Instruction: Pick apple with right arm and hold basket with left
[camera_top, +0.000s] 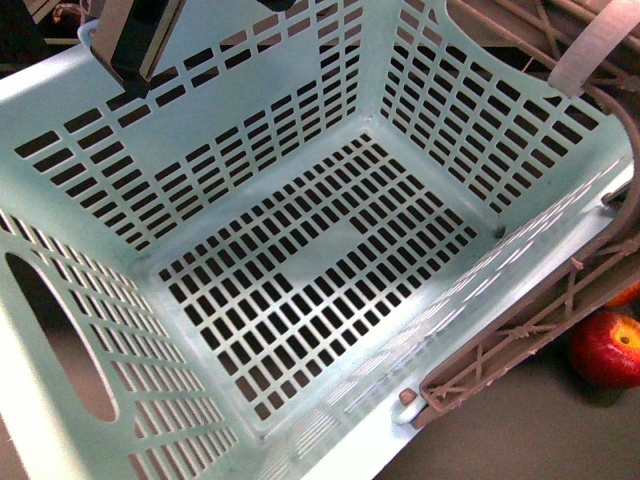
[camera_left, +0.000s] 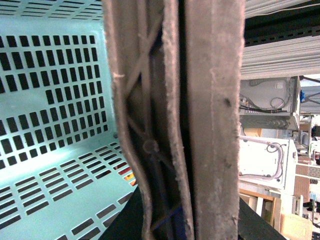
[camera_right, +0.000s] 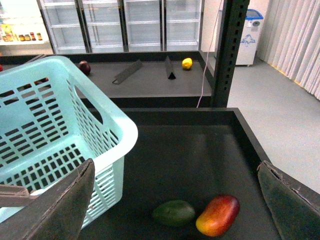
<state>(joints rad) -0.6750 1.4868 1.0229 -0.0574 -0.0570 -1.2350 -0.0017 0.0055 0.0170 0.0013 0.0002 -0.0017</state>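
Apple (camera_top: 605, 350) sits beside basket (camera_top: 240, 70) — left jaws clamp its handle (camera_left: 145, 125), right jaws wide.

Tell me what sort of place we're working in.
Probably a grocery shop or a mock-up of one: glass-door coolers along the back wall, fruit lying in a dark display bin, and a plastic shopping basket.

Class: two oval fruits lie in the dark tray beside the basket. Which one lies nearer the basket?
The dark green fruit: it lies between the basket and the red-orange fruit.
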